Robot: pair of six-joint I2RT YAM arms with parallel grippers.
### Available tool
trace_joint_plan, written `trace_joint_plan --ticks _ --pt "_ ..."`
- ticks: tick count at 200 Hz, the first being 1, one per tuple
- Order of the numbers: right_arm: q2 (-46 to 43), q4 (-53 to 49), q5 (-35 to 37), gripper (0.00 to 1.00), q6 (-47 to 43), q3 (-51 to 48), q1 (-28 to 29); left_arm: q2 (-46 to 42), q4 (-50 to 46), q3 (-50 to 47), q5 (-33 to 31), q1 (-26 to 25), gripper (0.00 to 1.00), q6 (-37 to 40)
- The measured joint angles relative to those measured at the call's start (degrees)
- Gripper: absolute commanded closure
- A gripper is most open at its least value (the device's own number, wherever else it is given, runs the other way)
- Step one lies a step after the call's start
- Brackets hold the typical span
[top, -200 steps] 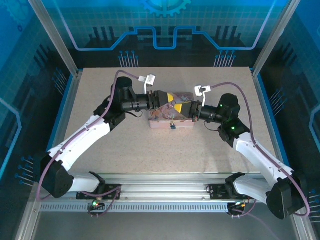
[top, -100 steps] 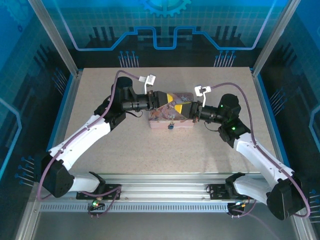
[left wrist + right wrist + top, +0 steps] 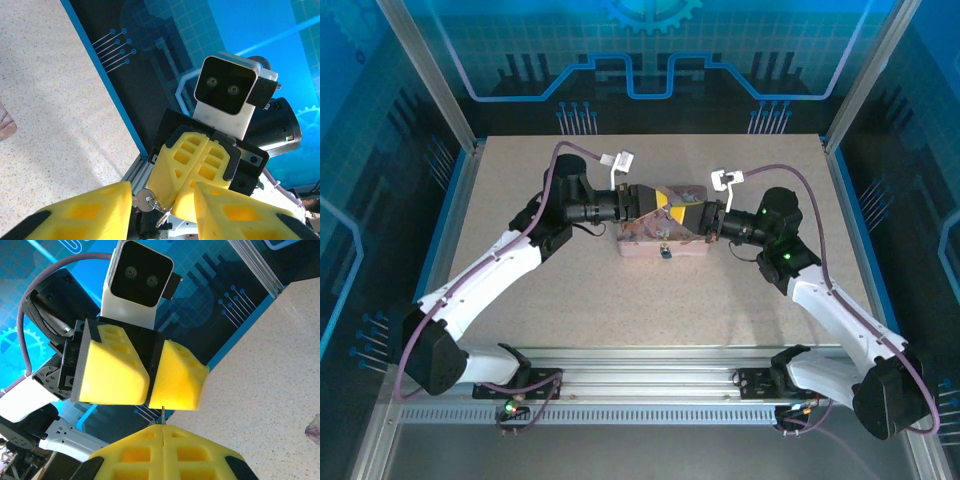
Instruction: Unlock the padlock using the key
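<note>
— Speckled beige table [image 3: 570, 300] between blue printed walls on my top feed, with the pink tin [image 3: 638, 240] at its middle. Can you find the padlock?
— Yes, I see the padlock [image 3: 664, 252] as a small dark thing touching the tin's near side, about halfway along it.
— And the arms?
— Both reach in over the tin. My left gripper [image 3: 670, 203] hangs above the tin's far half and my right gripper [image 3: 700, 222] above the same half, tips close together.
— How do the jaws stand?
— On the left wrist feed my own yellow fingers [image 3: 80, 212] stand well apart, gripping nothing. The right pair is pressed together on the key [image 3: 144, 201], whose head and ring stick out beside the tips. On the right wrist feed I see it as a thin metal sliver rising from the seam
</note>
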Motion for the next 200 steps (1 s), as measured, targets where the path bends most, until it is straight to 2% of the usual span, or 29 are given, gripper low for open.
trace_joint_plan --ticks 26,49,83,112,137,143,151,159,164,176,200 --pt "0.24 -0.02 0.02 1.00 0.22 0.00 0.00 0.00 0.02 -0.11 0.04 -0.07 0.73 0.20" --pt "0.44 0.00 0.00 1.00 0.44 0.00 0.00 0.00 0.02 -0.24 0.37 -0.39 0.86 0.48" --pt "0.44 0.42 0.00 1.00 1.07 0.00 -0.26 0.00 -0.07 -0.42 0.44 -0.50 0.86 0.37" --pt "0.44 0.79 0.24 1.00 1.77 0.00 -0.96 0.00 -0.04 -0.48 0.44 -0.48 1.00 0.33" --pt "0.44 0.81 0.22 1.00 2.01 -0.02 -1.03 0.00 0.07 -0.48 0.46 -0.50 1.00 0.70" --pt "0.44 0.79 0.22 0.96 2.10 0.00 -1.03 0.00 0.04 -0.48 0.44 -0.50 1.00 0.81" --pt "0.44 0.76 0.24 0.87 2.14 -0.02 -1.03 0.00 0.04 -0.48 0.44 -0.48 1.00 0.85" --pt "0.44 0.74 0.26 0.70 2.38 -0.02 -1.03 0.00 0.07 -0.48 0.44 -0.50 1.00 0.85" --pt "0.44 0.72 0.42 0.64 2.21 -0.02 -1.03 0.00 0.04 -0.48 0.44 -0.57 1.00 0.85" --pt "0.42 0.79 1.16 0.56 2.47 -0.02 -1.11 0.00 0.17 -0.59 0.39 -0.68 1.00 0.83" --pt "0.09 1.11 2.49 0.52 3.30 -0.42 -1.29 -0.02 0.61 -1.33 -0.07 -0.70 1.00 0.24"
